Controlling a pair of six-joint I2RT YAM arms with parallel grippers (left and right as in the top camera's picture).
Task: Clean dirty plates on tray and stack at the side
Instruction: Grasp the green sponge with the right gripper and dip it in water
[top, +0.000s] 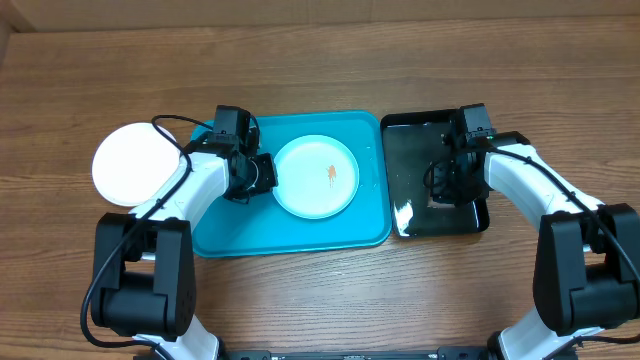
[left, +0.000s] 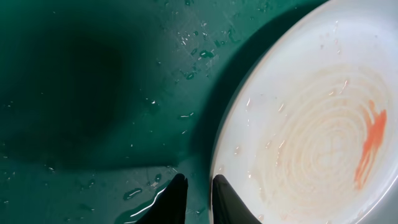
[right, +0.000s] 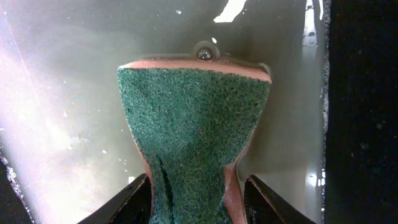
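Note:
A pale off-white plate (top: 315, 177) with a small orange smear lies in the turquoise tray (top: 290, 235). My left gripper (top: 268, 175) is at the plate's left edge. In the left wrist view its fingers (left: 199, 186) are closed to a narrow gap astride the rim of the plate (left: 311, 137), above the wet tray floor (left: 74, 74). A white plate (top: 130, 165) lies on the table left of the tray. My right gripper (top: 447, 185) is over the black tray (top: 410, 140). It (right: 196, 186) is shut on a green-faced sponge (right: 193, 112). A third plate is not in view.
The glossy black tray holds shallow water and stands right of the turquoise tray, nearly touching it. Its dark rim (right: 360, 93) shows at the right of the right wrist view. Water drops lie on the turquoise tray floor. The wooden table (top: 320, 60) surrounds both trays.

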